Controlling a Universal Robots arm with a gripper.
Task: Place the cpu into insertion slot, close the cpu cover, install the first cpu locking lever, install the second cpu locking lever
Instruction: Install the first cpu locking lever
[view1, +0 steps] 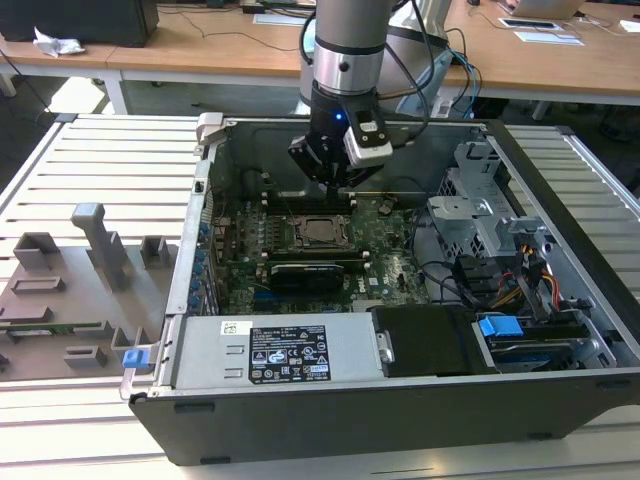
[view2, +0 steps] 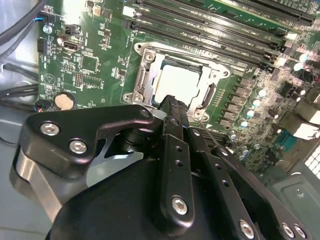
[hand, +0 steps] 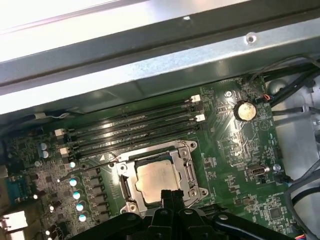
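Hand (view2: 172, 102) clenched, grasping nothing, tips hovering above the insertion slot (view2: 148, 59). The cpu (view2: 177, 82) sits inside, cpu cover (view2: 210, 82) lying over it. Posed for pressing, I'd judge.

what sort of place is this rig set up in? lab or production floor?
Most likely a robotics lab or office workshop, not a production line: an open desktop computer case sits on a slatted metal table, wooden desks stand behind, and a grey fixture tray lies beside it.
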